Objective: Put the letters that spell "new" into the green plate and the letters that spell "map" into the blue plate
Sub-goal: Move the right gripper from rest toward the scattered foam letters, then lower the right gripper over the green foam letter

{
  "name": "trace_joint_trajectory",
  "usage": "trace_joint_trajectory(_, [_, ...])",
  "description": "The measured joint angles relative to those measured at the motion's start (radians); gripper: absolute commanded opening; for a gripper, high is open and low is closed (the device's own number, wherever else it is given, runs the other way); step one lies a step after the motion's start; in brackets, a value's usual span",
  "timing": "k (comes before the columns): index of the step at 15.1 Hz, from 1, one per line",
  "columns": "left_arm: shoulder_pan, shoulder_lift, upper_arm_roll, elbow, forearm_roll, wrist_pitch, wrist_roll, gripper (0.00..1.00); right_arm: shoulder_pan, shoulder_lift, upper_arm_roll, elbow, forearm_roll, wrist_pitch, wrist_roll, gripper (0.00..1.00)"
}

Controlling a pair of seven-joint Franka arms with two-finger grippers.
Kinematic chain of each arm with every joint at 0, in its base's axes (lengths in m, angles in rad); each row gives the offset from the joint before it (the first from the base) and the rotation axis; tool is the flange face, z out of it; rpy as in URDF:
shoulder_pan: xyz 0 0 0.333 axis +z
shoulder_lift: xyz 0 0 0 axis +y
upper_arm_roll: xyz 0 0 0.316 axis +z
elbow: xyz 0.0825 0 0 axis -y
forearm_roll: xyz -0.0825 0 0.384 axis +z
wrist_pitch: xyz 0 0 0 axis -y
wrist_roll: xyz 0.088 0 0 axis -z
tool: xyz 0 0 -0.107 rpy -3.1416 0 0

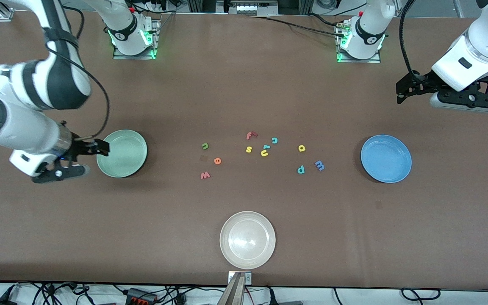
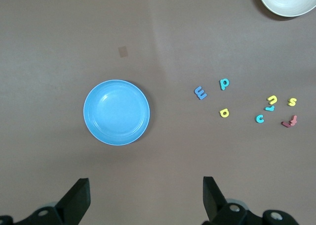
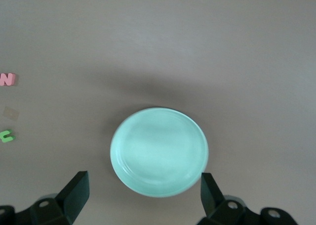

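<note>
Nothing is sorted yet: both plates are sitting bare while the letters are lying mid-table between them. The right gripper is hovering over the near-arm edge of the green plate, fingers spread wide and holding nothing; the left gripper is waiting in the air toward the left arm's end of the table, fingers wide too, with the blue plate nearer the front camera. The green n, orange e and pink w are lying closest to the green plate, so I'd start there: narrowing the fingers first, descending straight over one letter, keeping clear of the red f. The blue m, yellow a and teal p suit the left arm.
</note>
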Motion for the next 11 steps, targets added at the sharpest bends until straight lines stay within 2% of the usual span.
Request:
trace_joint_trajectory(3, [-0.004,0.0,-0.002,0.0,0.0,0.0,-0.001,1.0,0.037,0.062,0.001,-0.001,0.003,0.029,0.015,1.0])
trace_joint_trajectory(7, [-0.005,0.0,-0.004,0.002,0.0,0.0,-0.002,1.0,0.072,0.134,0.002,-0.002,0.049,0.112,0.034,1.0])
trace_joint_trajectory(11, [-0.005,0.0,-0.004,0.003,0.0,0.0,-0.011,1.0,0.187,0.214,0.004,0.007,0.05,0.248,0.173,1.0])
